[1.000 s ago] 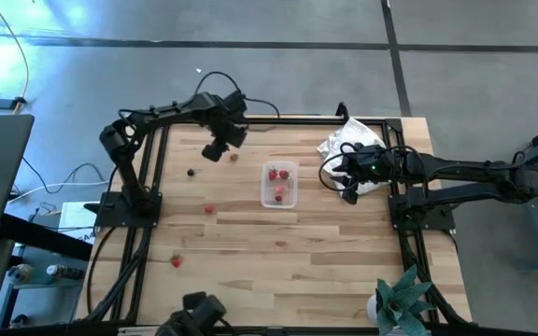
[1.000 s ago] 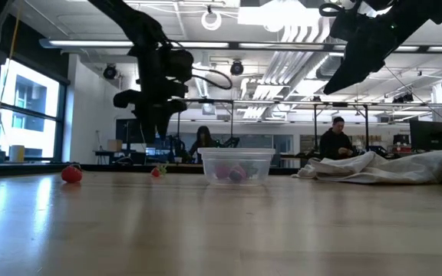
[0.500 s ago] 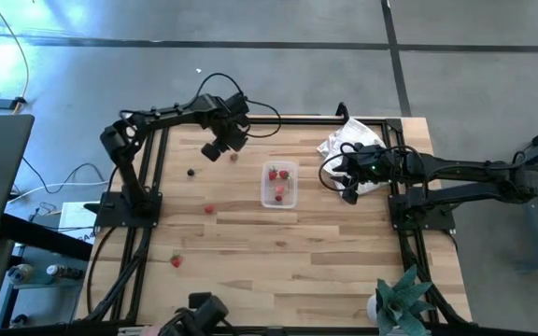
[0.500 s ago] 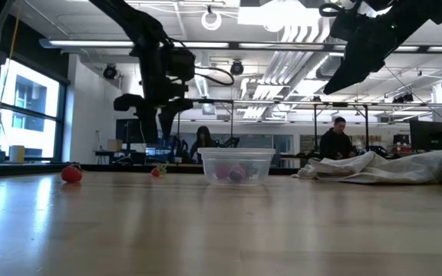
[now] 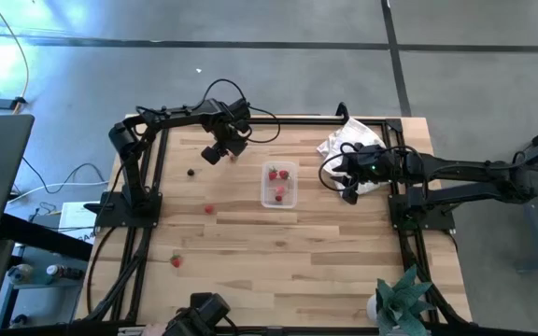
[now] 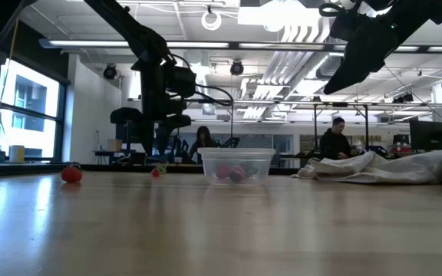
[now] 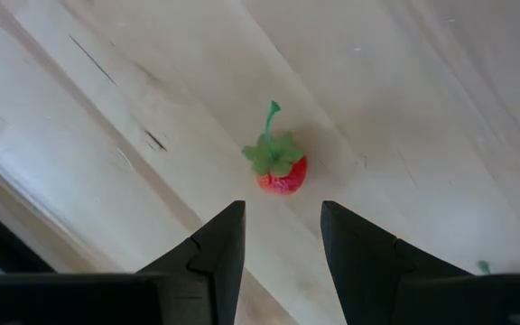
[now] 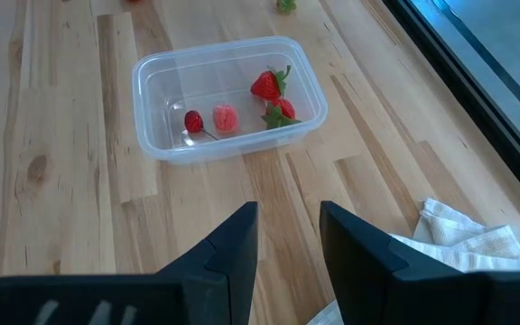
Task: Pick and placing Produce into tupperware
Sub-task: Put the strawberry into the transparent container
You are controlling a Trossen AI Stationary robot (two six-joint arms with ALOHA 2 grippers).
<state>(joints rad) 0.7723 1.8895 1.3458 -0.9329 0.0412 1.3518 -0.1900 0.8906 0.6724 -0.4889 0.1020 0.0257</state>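
L tool (image 7: 282,236) lowered, open over strawberry (image 7: 281,167)

No text, label, brand or number can be read — nothing legible on any surface; no signs either.

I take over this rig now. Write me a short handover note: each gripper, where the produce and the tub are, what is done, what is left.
Left gripper: open, empty, above a red strawberry near the table's far edge, not touching it.
Right gripper: open, empty, waiting over the white cloth beside the tupperware.
Done: four pieces lie in the tupperware, namely two strawberries, a pink berry and a dark one.
Left: the strawberry under the left gripper, a dark piece, and two red pieces on the table's left half.
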